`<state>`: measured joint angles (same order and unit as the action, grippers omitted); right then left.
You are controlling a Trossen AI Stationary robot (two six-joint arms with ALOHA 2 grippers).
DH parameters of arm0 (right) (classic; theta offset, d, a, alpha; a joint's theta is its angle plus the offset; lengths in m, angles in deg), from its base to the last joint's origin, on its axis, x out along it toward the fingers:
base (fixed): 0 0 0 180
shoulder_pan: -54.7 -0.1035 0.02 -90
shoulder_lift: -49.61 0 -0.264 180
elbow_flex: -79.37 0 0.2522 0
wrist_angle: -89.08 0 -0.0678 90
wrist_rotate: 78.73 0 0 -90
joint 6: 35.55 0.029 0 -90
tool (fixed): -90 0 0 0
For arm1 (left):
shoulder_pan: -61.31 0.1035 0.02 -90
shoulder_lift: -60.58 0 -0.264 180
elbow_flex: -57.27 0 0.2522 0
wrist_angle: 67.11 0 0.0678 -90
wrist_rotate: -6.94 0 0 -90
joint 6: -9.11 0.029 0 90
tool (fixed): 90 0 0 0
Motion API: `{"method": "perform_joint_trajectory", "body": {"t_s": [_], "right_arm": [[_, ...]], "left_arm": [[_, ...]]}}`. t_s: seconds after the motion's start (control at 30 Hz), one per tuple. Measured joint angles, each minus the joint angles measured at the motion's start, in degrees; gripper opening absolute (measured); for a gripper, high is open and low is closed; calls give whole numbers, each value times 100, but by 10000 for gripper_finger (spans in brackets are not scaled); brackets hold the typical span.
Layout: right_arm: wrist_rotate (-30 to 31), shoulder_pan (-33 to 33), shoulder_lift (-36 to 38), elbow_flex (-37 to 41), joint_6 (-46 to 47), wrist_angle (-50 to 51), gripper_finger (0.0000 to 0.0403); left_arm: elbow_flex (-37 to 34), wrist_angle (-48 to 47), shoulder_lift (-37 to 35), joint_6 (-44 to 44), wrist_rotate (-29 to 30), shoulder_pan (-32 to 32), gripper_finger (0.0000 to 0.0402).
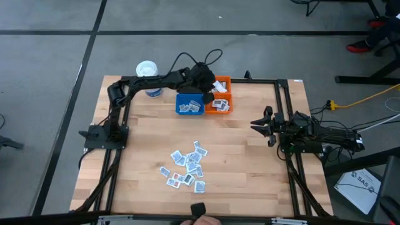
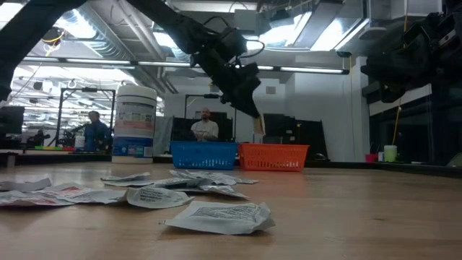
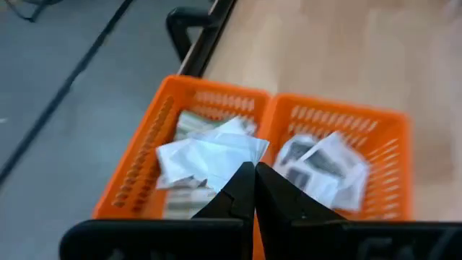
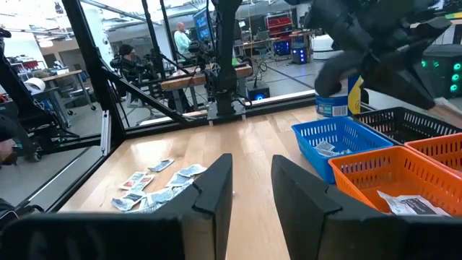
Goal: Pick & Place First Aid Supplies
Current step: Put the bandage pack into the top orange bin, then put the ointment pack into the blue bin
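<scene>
2 dark jointed arms (image 1: 150, 81), looped black cables, dark fingers (image 3: 242, 191)

Print on the scattered sachets (image 1: 187, 165) is too small to read — orange bin (image 3: 216, 144) blurred.

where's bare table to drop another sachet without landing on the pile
Bare wood lies between the bins, blue and orange, and the sachet pile, and between the pile and the waiting right gripper. It is open around the pile.
</scene>
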<state>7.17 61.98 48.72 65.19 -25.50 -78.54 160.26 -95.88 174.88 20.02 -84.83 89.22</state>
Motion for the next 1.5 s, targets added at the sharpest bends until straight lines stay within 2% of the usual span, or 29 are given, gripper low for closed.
{"method": "perform_joint_trajectory", "body": {"t_s": [0.3, 0.7, 0.93, 1.13, 1.5], "right_arm": [[0, 0, 0, -1, 2, 0, 100], [2, -2, -1, 2, 1, 0, 100], [0, -2, -1, 1, -1, 0, 100], [1, -1, 0, 1, 0, 0, 100], [1, -1, 1, 1, -1, 0, 100]], "left_arm": [[15, 0, 75, 947, 767, 37, 43], [15, 200, 73, 984, 676, 40, 141], [14, 197, 73, 953, 673, 38, 182], [13, 199, 73, 810, 678, 38, 195], [13, 102, 71, 528, 665, 38, 189]]}}
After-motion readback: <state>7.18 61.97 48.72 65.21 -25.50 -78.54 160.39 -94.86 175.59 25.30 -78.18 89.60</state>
